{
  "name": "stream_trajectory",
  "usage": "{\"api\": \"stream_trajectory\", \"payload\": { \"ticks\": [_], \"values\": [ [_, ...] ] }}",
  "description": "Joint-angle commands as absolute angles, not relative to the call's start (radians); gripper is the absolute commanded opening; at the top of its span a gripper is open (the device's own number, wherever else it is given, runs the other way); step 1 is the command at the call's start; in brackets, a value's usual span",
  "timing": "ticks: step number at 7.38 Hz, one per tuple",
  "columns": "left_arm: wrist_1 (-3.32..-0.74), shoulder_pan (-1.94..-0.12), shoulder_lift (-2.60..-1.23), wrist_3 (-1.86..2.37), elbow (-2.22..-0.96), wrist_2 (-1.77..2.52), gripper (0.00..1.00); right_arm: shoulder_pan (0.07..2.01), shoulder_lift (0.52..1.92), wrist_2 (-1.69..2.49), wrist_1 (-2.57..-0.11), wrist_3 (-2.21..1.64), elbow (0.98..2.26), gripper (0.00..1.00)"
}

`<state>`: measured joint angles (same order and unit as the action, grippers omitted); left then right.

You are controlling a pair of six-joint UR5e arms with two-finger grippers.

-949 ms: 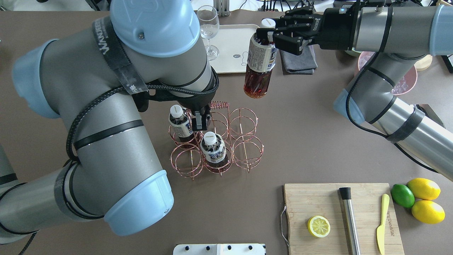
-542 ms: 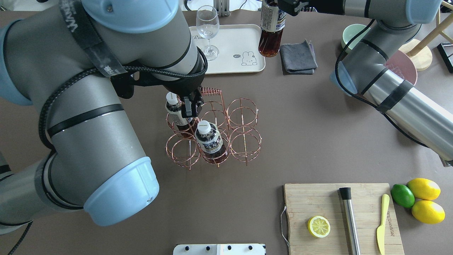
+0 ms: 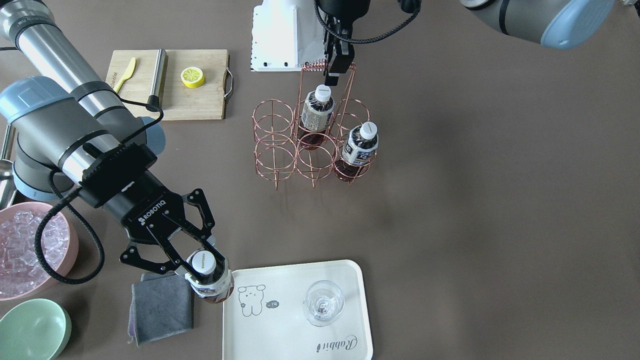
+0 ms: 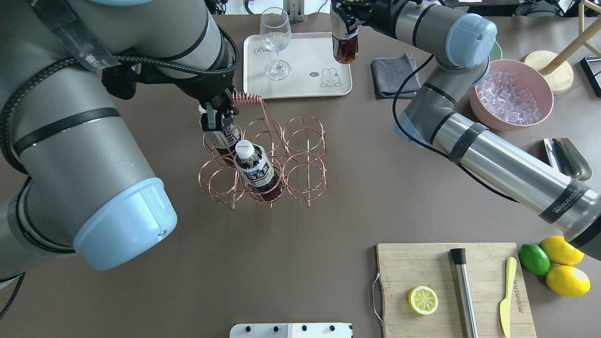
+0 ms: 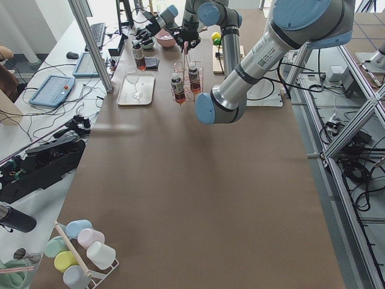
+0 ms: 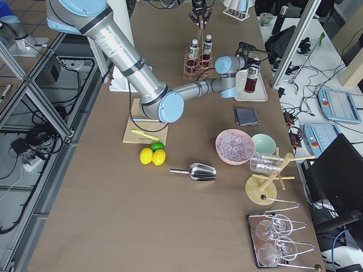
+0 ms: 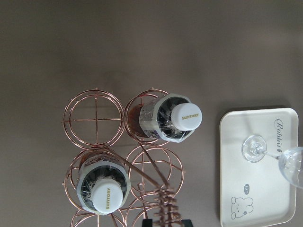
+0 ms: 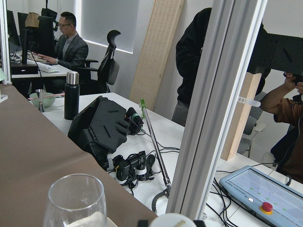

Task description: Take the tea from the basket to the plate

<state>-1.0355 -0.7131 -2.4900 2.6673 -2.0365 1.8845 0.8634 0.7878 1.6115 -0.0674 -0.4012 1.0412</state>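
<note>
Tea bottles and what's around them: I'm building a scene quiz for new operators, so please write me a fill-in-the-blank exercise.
The basket holds ___ tea bottles. The right gripper is shut on a third bottle beside the ___ cloth. On the plate stands an empty ___. The pink bowl is full of ___.
Missing: two; grey; wine glass; ice.

even, bright overhead light, soft faint shadows, sharp focus, backlit right-wrist view
</note>
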Motion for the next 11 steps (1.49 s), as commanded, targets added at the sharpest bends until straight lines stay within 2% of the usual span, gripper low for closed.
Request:
{"api": "stream_trajectory", "payload": {
  "ticks": [1,3,5,7,9,10,11],
  "values": [
    [-1.051,-0.821,-2.381,2.516,-2.045,1.952,0.0,0.809,0.717,1.488,0.067,-0.397,0.881,0.0],
    [-1.115,-1.113,-2.268,2.295,-1.963,2.157,0.0,0.787,0.709,1.43,0.138,-0.406,0.844,0.0],
    [-1.13,-1.366,-2.264,1.959,-1.666,2.307,0.0,0.756,0.71,1.379,0.248,-0.457,0.773,0.0],
    [-1.315,-1.506,-2.231,1.818,-1.425,2.309,0.0,0.735,0.71,1.352,0.31,-0.462,0.732,0.0],
    [-1.522,-1.563,-2.198,1.772,-1.242,2.304,0.0,0.724,0.718,1.353,0.319,-0.462,0.732,0.0],
    [-1.532,-1.568,-2.198,1.761,-1.215,2.301,0.0,0.724,0.719,1.354,0.319,-0.46,0.733,0.08],
    [-1.554,-1.568,-2.198,1.761,-1.2,2.299,0.0,0.724,0.718,1.355,0.318,-0.457,0.733,0.5]
  ]
}}
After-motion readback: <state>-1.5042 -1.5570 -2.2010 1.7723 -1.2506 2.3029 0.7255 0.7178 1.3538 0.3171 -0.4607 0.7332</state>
